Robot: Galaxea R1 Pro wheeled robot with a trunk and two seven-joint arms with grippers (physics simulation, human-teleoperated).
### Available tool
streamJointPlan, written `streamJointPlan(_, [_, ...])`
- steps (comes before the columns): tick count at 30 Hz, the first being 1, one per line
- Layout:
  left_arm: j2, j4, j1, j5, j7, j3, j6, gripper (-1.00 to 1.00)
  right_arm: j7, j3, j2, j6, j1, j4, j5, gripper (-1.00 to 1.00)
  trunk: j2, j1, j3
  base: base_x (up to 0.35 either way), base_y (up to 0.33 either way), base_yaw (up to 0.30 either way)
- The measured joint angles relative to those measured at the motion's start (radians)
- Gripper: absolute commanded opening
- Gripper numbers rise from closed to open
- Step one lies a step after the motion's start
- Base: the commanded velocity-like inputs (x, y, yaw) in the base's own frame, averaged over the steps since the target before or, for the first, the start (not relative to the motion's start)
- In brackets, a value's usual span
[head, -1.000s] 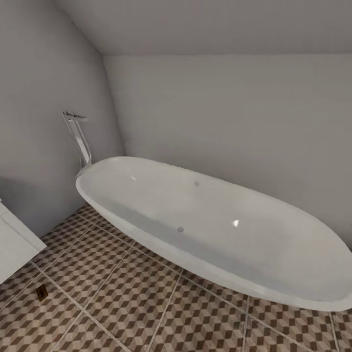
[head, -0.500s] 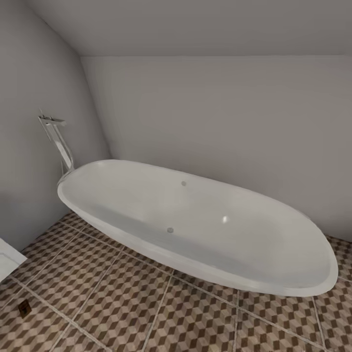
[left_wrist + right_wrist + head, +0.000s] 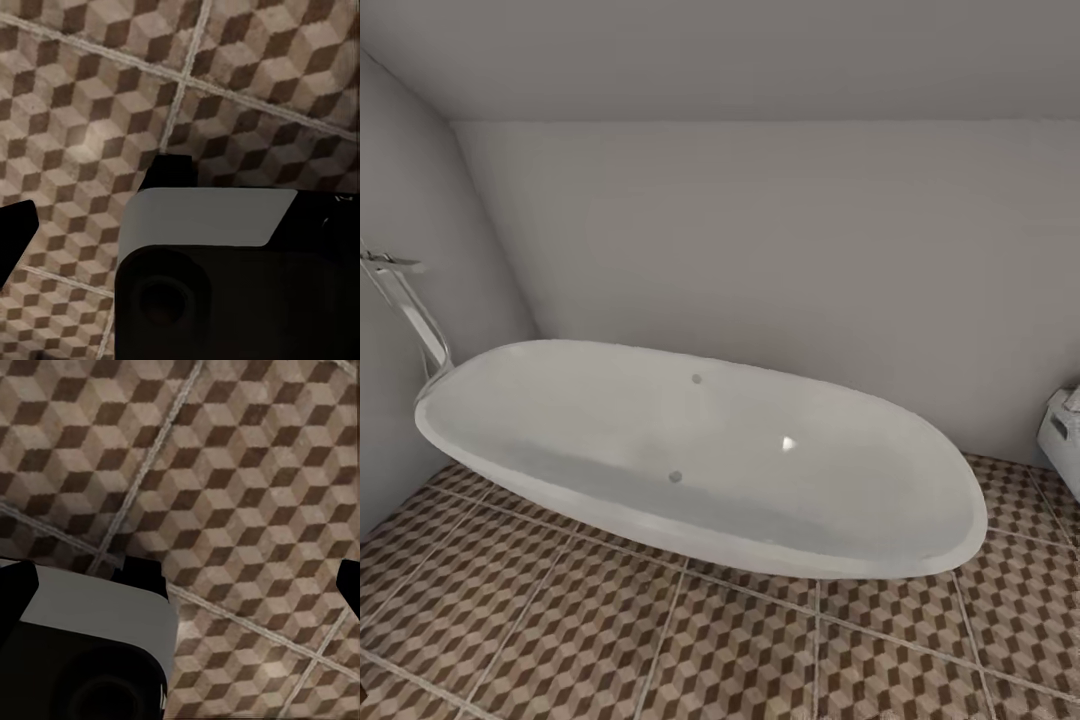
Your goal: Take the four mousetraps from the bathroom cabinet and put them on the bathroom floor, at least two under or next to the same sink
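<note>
Under both my wrist cameras I see the bathroom floor (image 3: pixel 82 112), cube-patterned tiles with pale grout lines, and nothing lying on it that I can make out as a trap. The left gripper (image 3: pixel 94 199) hangs above the tiles with its dark fingertips spread apart and nothing between them; the right gripper (image 3: pixel 251 574) hangs likewise, fingers wide and empty. From the head, a white oval bathtub (image 3: pixel 690 450) stands ahead on the tiles, a chrome floor-standing tap (image 3: pixel 405 310) at its end, a white fixture (image 3: pixel 1060 430) at the far side. No writing is readable anywhere.
</note>
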Motion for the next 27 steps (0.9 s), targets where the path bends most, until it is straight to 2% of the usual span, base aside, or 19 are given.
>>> streamJointPlan(27, [-0.001,0.000,0.000,0.000,0.000,0.000,-0.001,1.00,0.000,0.000,0.000,0.000,0.000,0.000,0.001,1.00,0.000,0.000,0.026,0.000,0.000,-0.261])
